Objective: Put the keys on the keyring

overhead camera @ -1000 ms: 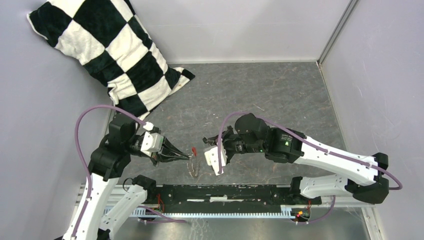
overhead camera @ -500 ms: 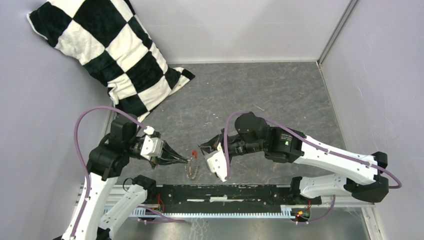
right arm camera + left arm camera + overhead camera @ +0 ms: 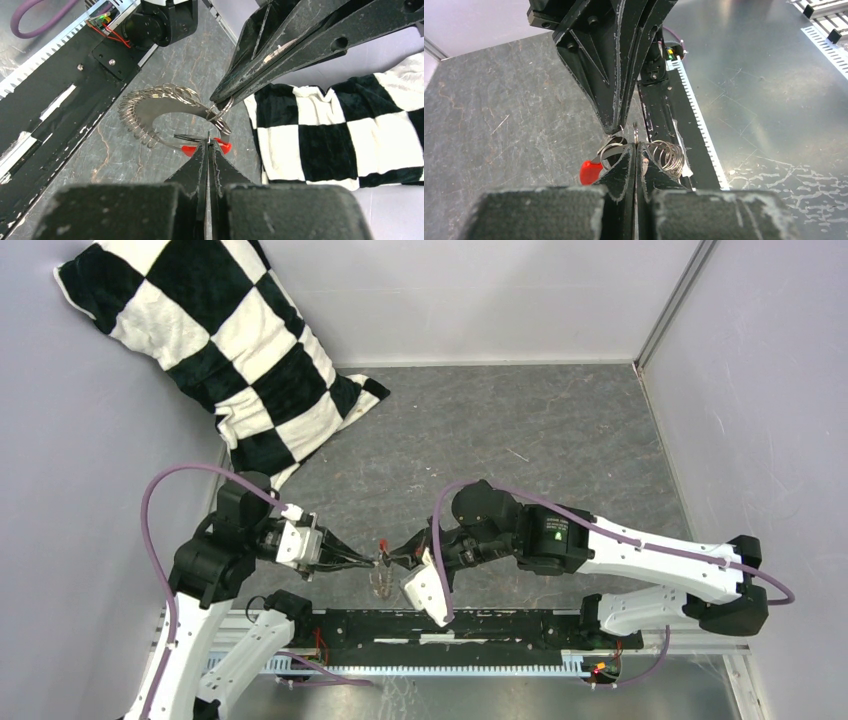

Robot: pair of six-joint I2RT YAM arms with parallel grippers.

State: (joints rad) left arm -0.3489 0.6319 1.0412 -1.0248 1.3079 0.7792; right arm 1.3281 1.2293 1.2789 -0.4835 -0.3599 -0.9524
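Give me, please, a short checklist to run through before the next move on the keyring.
1. Left hand shut on the keyring: ok, its tips pinch a small ring on the loop.
2. Right hand shut: ok.
3. What the right hand pinches: cannot tell, only a thin silvery edge shows.
4. Loose key in view: not ok, none seen.
5. Hands meet tip to tip, not crossed: ok.
6. Red tag outside both grips: ok.

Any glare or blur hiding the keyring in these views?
Top external: even light, sharp, but the keyring is tiny. Left wrist: bright glare on the metal sheet; keyring readable. Right wrist: keyring crisp, bottom foreground soft.
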